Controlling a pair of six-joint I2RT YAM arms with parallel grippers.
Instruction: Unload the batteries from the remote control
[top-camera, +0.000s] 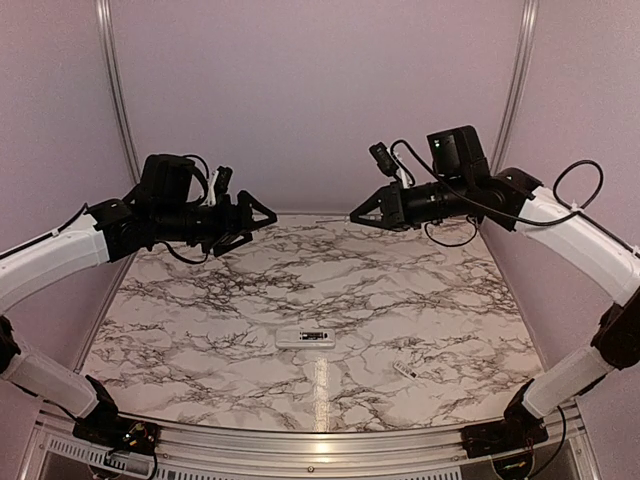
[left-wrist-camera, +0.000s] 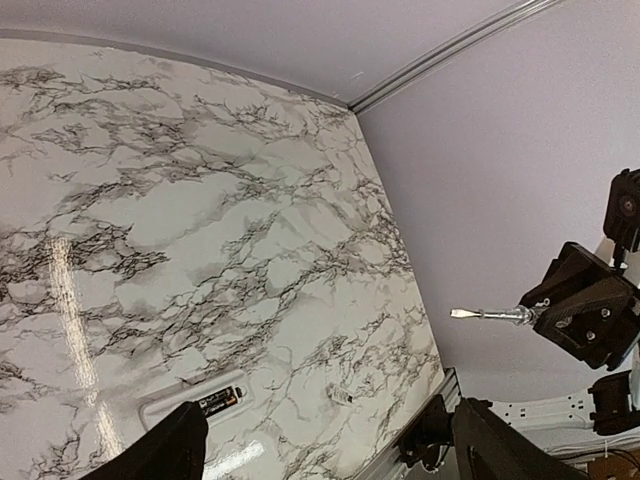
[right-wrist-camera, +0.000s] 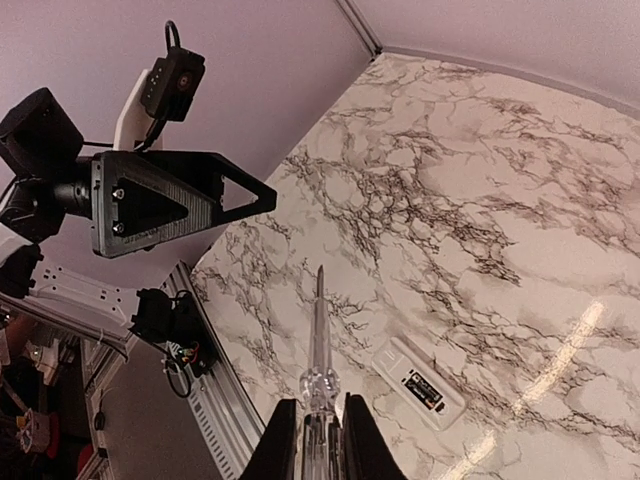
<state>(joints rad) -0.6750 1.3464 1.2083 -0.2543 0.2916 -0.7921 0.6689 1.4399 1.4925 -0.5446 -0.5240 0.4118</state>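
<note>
The white remote control (top-camera: 303, 337) lies flat near the table's front middle with its open recess facing up. A dark battery (left-wrist-camera: 220, 402) sits in that recess and also shows in the right wrist view as a battery (right-wrist-camera: 425, 390) inside the remote control (right-wrist-camera: 420, 385). My left gripper (top-camera: 262, 222) hangs high above the table's back left, open and empty, its fingers (left-wrist-camera: 170, 450) spread wide. My right gripper (top-camera: 365, 215) hovers high at the back right, shut on a screwdriver (right-wrist-camera: 318, 320) with a clear handle whose blade points toward the left arm.
A small white flat chip (top-camera: 404, 370) lies on the marble to the right of the remote, near the front edge. An aluminium rail (top-camera: 300, 445) runs along the table's front. Lilac walls close in the back and both sides.
</note>
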